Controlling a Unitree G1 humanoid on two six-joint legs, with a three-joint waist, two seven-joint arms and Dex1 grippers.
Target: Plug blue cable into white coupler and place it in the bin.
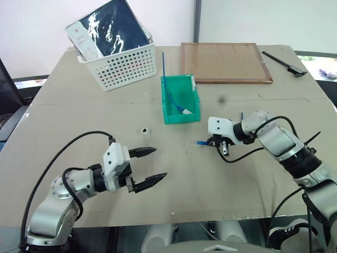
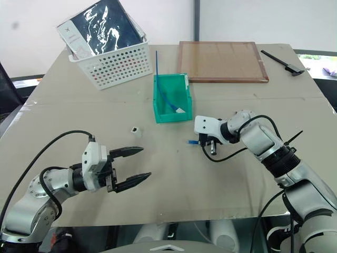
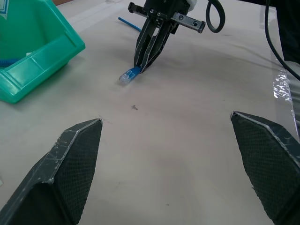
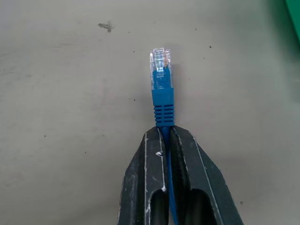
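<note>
Right claw [image 4: 165,140] pinches the thin bright-blue cable [image 4: 161,86] behind its clear plug, leaving it free for mating; left claw [image 1: 149,166] gapes wide, empty, near the tiny white plastic coupler [image 1: 143,129] on the tabletop [image 1: 210,174].

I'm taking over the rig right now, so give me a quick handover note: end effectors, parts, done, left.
Right end effector: shut on the blue cable just behind its clear plug, down at the table.
Left end effector: open, empty, hovering.
White coupler: loose on the table, ahead of the left end effector.
Bin: holds another blue cable.
Done: cable gripped.
Left: pick up coupler, plug in, bin it.

White perforated basket [image 1: 122,64], wooden board [image 1: 225,62], black caliper [image 1: 285,64] on table [image 1: 79,137]
</note>
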